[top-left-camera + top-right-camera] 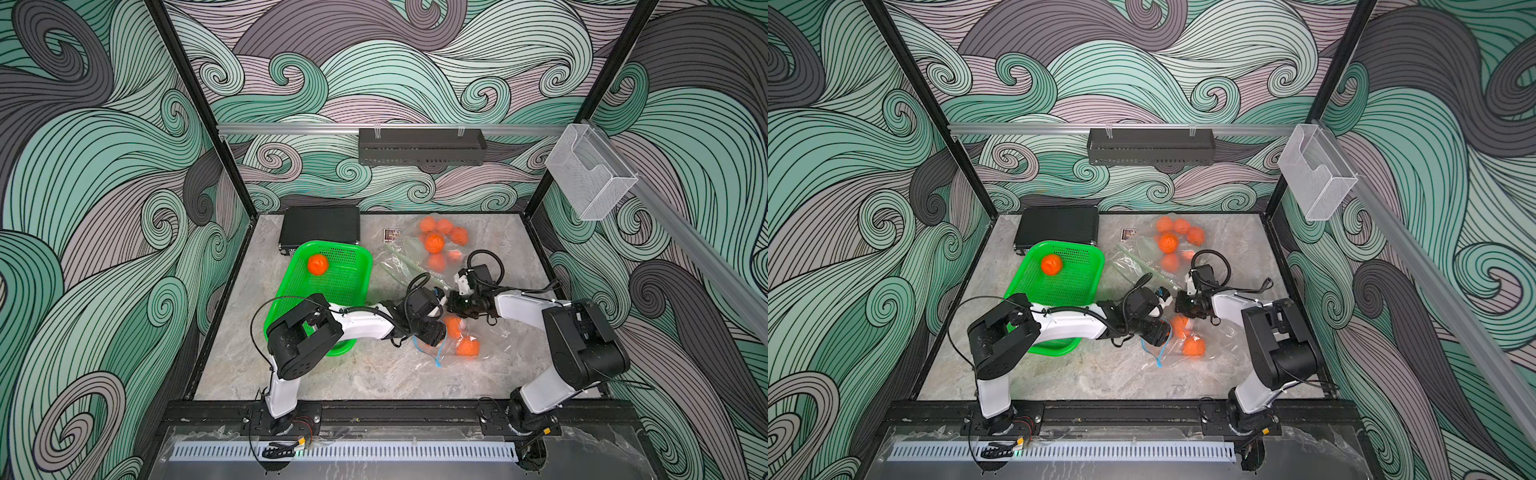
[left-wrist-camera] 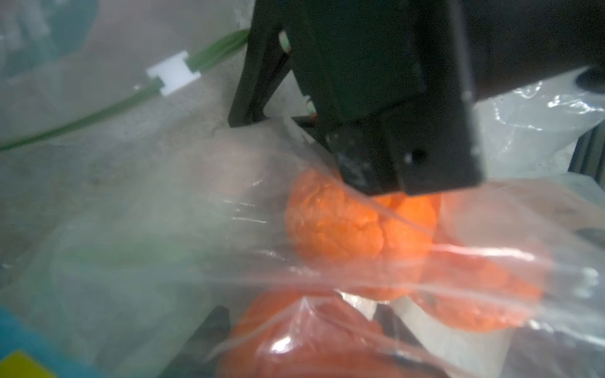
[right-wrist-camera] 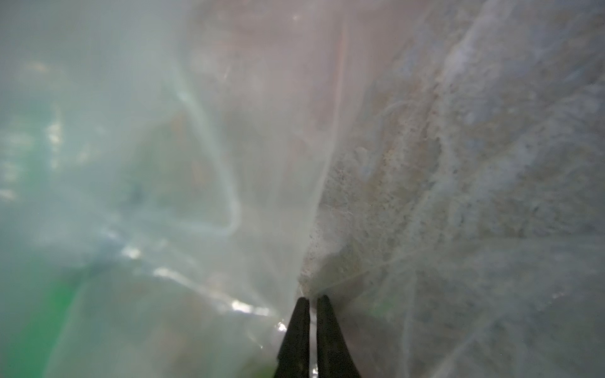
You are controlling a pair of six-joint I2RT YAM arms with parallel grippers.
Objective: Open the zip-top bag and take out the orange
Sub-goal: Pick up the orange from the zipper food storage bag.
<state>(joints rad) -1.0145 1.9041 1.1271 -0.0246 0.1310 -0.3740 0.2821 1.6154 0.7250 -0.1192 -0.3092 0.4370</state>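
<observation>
Our right end effector (image 3: 312, 299) has its jaws pinched nearly together on a fold of the clear zip-top bag (image 1: 492, 334). In the left wrist view we see it pressing down just above the orange (image 2: 353, 229), which sits inside the bag under the film. Our left end effector (image 1: 438, 336) is at the bag's mouth beside the blue zip strip (image 1: 432, 355). Film and blur cover its fingers, but they stand well apart; we cannot tell whether it has hold of anything. In both top views the bag lies on the counter (image 1: 374, 374) between our two arms, with a second orange (image 1: 468, 347) inside it, just beside the first. On the robot's left stands a green basket (image 1: 361, 253) with one loose orange (image 1: 318, 264) in it. Farther back lie another clear bag with a green zip (image 1: 401, 266) and a heap of bagged oranges (image 1: 434, 243). Near the back wall we see a small card (image 1: 392, 235) and a black box (image 1: 320, 226).
</observation>
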